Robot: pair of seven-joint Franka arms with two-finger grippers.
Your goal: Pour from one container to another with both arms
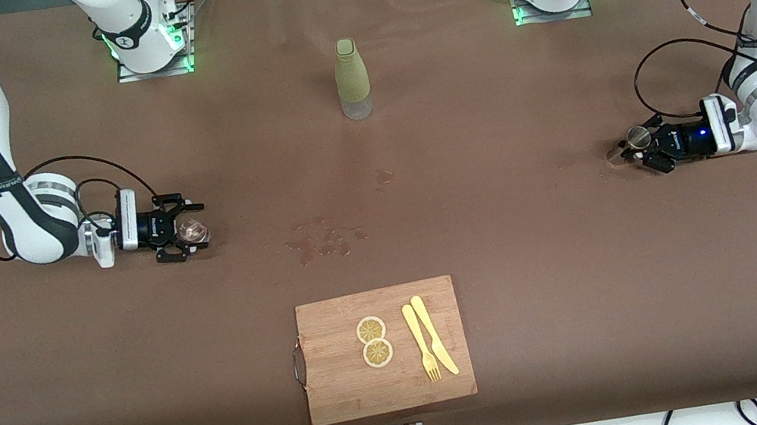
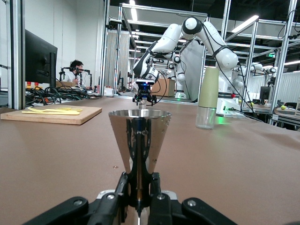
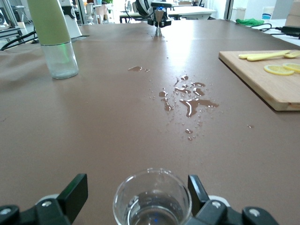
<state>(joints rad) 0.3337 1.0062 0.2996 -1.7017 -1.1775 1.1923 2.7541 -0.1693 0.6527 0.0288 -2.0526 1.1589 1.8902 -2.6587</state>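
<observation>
The tiny clear glass cup [image 1: 195,232] stands on the brown table toward the right arm's end. My right gripper [image 1: 187,229] is low at the table and open around it. In the right wrist view the cup [image 3: 152,201] sits between the spread fingers [image 3: 78,186], nearer one finger than the other. The silvery hourglass jigger [image 1: 637,137] is upright toward the left arm's end. My left gripper [image 1: 638,152] is shut on its narrow waist. Its upper cone [image 2: 139,126] rises above the left gripper [image 2: 139,182] in the left wrist view.
A tall green-sleeved bottle [image 1: 352,78] stands mid-table near the bases. Wet spill patches [image 1: 325,240] lie in the middle. A wooden cutting board [image 1: 347,391] lies near the front edge, with two lemon slices [image 1: 374,341], a yellow fork and a knife [image 1: 429,339] on it.
</observation>
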